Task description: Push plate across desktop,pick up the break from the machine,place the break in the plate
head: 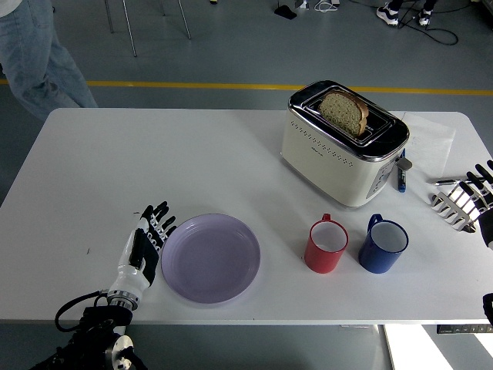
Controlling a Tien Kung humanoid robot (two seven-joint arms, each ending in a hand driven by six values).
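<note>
at lower left, the left hand (146,245) is standing on its side with fingers spread, gripping nothing, its palm side pushing the rim of the lilac plate (210,257) near the counter (154,162) front edge. pushing off-centre could be spinning the plate or nudging it into the red mug (326,244). at upper right, the brown-crusted bread (344,111) is standing in the cream toaster (344,143). the right hand (483,194) is resting open at the right edge.

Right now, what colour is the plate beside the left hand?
The plate is pale lilac, plain with no pattern, seen best in the head view.
</note>
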